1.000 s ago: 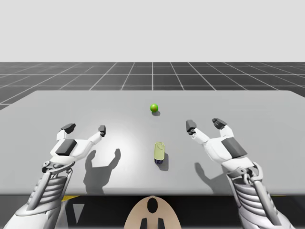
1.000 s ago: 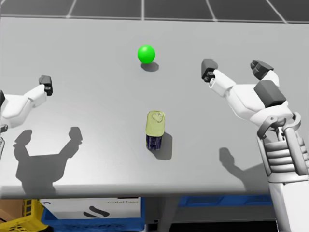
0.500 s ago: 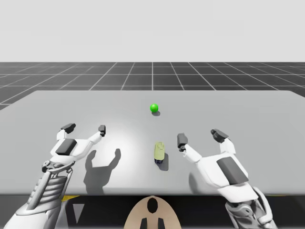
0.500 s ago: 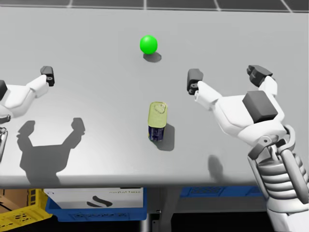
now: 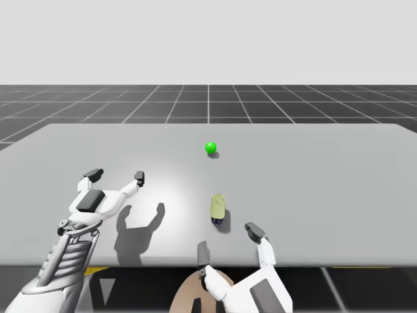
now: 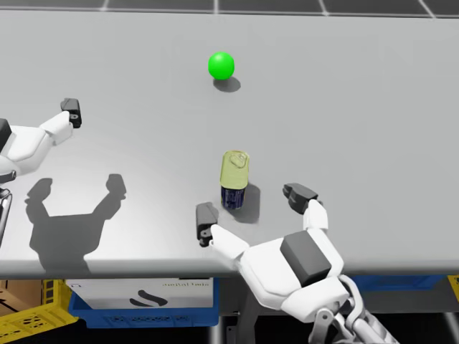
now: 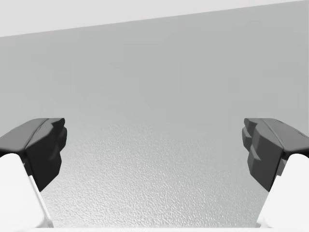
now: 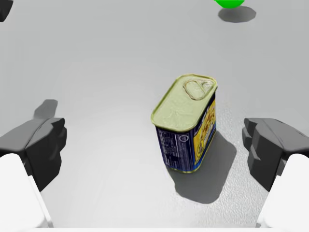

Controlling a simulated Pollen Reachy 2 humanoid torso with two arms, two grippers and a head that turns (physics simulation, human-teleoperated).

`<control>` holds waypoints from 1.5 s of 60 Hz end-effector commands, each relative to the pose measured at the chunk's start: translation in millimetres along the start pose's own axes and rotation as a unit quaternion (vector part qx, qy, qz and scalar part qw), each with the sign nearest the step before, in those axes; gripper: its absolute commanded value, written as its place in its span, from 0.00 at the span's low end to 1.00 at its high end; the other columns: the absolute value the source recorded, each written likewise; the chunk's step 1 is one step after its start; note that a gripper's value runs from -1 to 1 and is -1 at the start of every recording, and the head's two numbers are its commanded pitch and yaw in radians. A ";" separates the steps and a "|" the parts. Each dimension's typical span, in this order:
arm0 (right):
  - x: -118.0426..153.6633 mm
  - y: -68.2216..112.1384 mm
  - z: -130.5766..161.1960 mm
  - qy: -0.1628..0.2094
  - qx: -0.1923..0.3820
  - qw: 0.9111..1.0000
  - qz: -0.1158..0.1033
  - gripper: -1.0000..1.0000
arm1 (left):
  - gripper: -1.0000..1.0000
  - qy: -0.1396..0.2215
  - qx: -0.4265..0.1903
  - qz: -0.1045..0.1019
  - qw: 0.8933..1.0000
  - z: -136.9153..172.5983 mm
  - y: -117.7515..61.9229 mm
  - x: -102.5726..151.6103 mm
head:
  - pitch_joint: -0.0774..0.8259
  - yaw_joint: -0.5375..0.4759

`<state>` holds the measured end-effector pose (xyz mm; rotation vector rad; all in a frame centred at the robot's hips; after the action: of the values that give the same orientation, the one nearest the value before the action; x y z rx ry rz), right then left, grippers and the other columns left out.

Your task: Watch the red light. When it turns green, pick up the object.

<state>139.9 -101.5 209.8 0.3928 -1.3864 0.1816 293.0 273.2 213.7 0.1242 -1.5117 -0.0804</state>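
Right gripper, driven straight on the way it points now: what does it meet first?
Probably the upright blue can, standing just ahead of the open right gripper, roughly in line between its fingers. The green light lies farther beyond.

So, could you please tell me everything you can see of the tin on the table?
The tin is a rectangular can with rounded corners, metal by its look. Its lid is pale yellow-green with a ring pull; its sides are dark blue with a yellow label. It stands upright and closed on the grey table, touching nothing else. It is just ahead of my right gripper, whose open fingers stand apart from it.
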 end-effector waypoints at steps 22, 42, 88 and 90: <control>-37.8 51.9 -72.8 -0.024 -0.064 0.997 -0.048 0.00 | 0.00 0.000 -0.002 0.003 1.000 0.1 1.4 0.1 | 0.90 0.50; -47.0 58.7 -113.1 0.010 -0.075 0.996 -0.048 0.00 | 0.00 0.000 -0.007 0.002 1.000 0.9 -0.1 0.2 | 0.90 0.50; -48.5 50.3 -110.1 0.000 -0.075 0.997 -0.024 1.00 | 0.00 0.000 -0.010 -0.004 1.000 2.7 -4.4 -0.7 | 0.47 0.48; -45.8 50.6 -107.5 -0.004 -0.073 0.997 -0.025 1.00 | 0.00 0.000 -0.010 -0.004 1.000 2.8 -4.5 -0.9 | 0.45 0.47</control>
<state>226.3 -54.8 137.9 0.1455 -1.3887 0.1346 290.8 269.7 213.0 0.1136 -1.5114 -0.1004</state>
